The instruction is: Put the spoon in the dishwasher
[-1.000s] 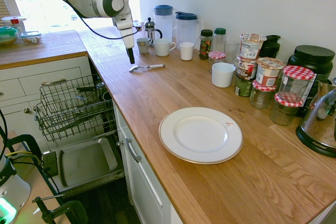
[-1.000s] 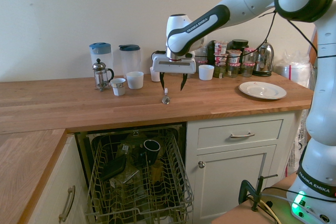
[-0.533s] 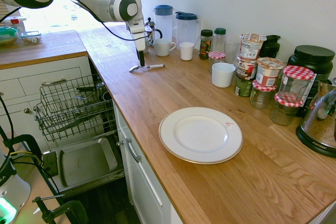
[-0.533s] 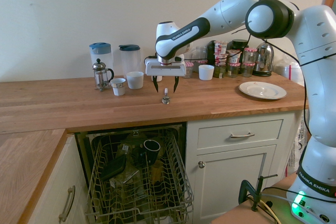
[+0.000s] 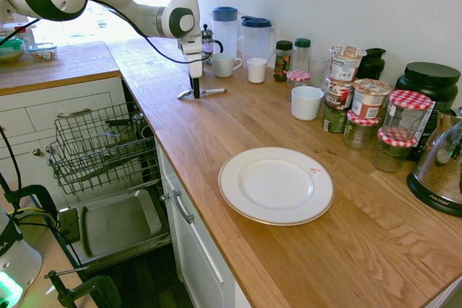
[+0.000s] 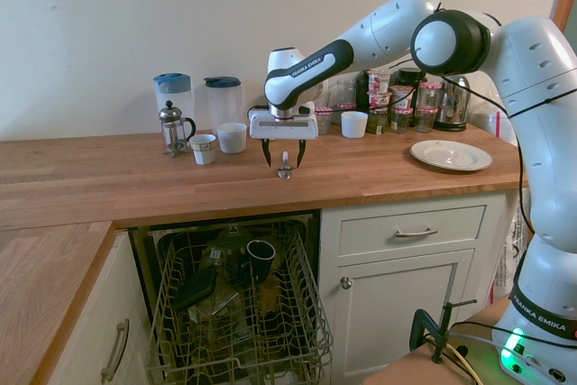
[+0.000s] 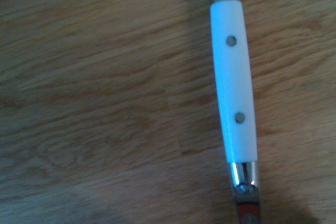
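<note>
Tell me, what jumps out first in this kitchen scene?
The big white arm reaching over the wooden counter, its open fingers pointing down on either side of a small spoon near the counter's front edge. Right below, the dishwasher stands open with its wire rack pulled out. A white plate lies further along the counter, and jars and jugs crowd the wall.

The white arm reaches out from its base in a long bend, its wrist turned straight down, and the gripper [image 6: 282, 157] [image 5: 195, 94] hangs low with both dark fingers [image 6: 267, 157] pointing downward, spread apart with a clear gap between them, holding nothing.
</note>
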Available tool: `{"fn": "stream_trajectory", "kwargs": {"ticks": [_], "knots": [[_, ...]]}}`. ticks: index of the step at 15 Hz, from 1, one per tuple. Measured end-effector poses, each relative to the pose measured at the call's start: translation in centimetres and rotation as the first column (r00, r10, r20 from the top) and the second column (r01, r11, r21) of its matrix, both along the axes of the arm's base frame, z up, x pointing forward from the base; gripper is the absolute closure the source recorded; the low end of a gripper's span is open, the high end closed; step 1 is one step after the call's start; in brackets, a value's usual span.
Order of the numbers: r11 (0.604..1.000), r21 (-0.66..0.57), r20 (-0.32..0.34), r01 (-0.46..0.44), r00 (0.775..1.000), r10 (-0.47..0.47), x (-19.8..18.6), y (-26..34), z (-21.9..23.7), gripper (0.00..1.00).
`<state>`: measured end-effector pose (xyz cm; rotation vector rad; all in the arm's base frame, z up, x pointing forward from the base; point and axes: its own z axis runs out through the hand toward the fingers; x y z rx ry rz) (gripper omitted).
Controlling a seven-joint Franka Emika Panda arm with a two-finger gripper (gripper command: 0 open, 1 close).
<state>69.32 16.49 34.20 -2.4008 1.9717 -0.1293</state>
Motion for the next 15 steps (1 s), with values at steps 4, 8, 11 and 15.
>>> {"fn": "stream_trajectory", "kwargs": {"ticks": [4, 8, 11, 15], "knots": [[1.000, 0.005, -0.003, -0.002, 1.000, 0.002, -0.1, 0.0, -0.4, 1.00], [1.000, 0.014, -0.005, -0.001, 1.000, 0.001, -0.1, -0.1, -0.4, 1.00], [1.000, 0.031, -0.009, 0.001, 1.000, -0.001, 0.0, -0.6, -0.4, 1.00], [0.999, 0.051, -0.012, -0.001, 1.000, 0.002, 0.2, -1.1, -0.5, 1.00]]}}
